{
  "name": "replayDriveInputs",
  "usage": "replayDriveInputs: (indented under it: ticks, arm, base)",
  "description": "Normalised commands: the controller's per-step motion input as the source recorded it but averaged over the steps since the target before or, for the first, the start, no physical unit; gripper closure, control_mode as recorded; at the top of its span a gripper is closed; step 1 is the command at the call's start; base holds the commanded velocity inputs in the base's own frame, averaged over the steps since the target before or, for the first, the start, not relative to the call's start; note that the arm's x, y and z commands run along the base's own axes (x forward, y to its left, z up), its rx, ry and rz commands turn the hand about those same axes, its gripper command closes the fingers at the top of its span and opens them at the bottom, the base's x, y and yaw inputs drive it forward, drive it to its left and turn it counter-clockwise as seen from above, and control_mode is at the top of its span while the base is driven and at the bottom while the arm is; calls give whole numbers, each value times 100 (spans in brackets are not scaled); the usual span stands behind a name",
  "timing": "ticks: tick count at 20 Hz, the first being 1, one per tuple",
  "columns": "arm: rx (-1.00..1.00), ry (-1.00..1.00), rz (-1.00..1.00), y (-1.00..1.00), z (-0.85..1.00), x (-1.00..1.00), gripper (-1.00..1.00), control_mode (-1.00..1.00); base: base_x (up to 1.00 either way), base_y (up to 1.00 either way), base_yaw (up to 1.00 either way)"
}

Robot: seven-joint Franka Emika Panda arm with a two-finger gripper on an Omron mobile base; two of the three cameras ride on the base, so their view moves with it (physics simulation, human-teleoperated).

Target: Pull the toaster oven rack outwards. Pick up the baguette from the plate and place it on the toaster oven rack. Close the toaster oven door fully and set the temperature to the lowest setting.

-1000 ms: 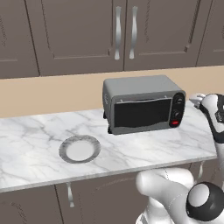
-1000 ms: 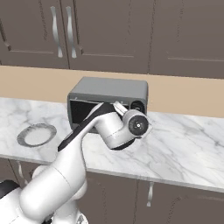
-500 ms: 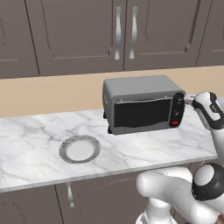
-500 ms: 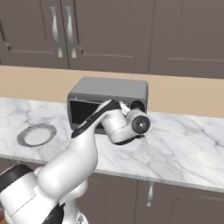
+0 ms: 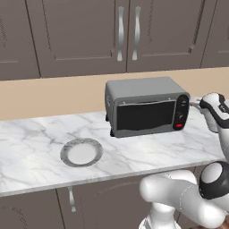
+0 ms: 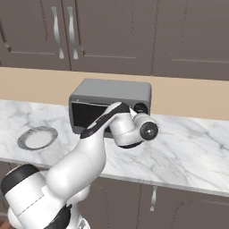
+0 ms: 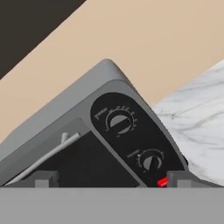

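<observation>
The hand view looks close and tilted at the black control panel (image 7: 135,140) of the toaster oven (image 7: 65,109), showing what the base views cannot resolve: two round knobs, an upper one (image 7: 119,122) ringed with pale tick marks and a lower one (image 7: 151,160), with a red button (image 7: 162,182) just below them. In that view the gripper (image 7: 113,179) has its two grey fingertips standing wide apart at the bottom edge, with nothing between them, one tip in front of the toaster oven door (image 7: 83,162) and the other beside the red button. The door's thin handle (image 7: 48,155) runs along its top edge and the dark glass is shut against the oven. The left base view shows the whole oven standing on the marble counter (image 5: 147,152) with its door closed, and the round grey plate (image 5: 81,152) lying well apart to its left with nothing on it. In the right base view the white arm (image 6: 89,152) crosses in front of the oven and hides much of the door. Behind the counter run a beige wall (image 5: 53,96) and dark brown cabinets (image 5: 80,36) with long metal handles.
</observation>
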Motion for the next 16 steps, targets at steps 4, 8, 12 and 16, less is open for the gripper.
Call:
replayDriveInputs:
  ticks: [4, 8, 12, 16]
  arm:
    - [0, -1, 0, 0, -3, 9, -100, -100]
    - [0, -3, 0, 1, -13, 3, -100, -100]
    - [0, 0, 0, 0, -4, 10, -100, -100]
    - [0, 0, 1, 0, 0, 0, -100, -100]
  base:
    - [0, 0, 0]
    - [0, 0, 0]
    - [0, 0, 0]
    - [0, 0, 0]
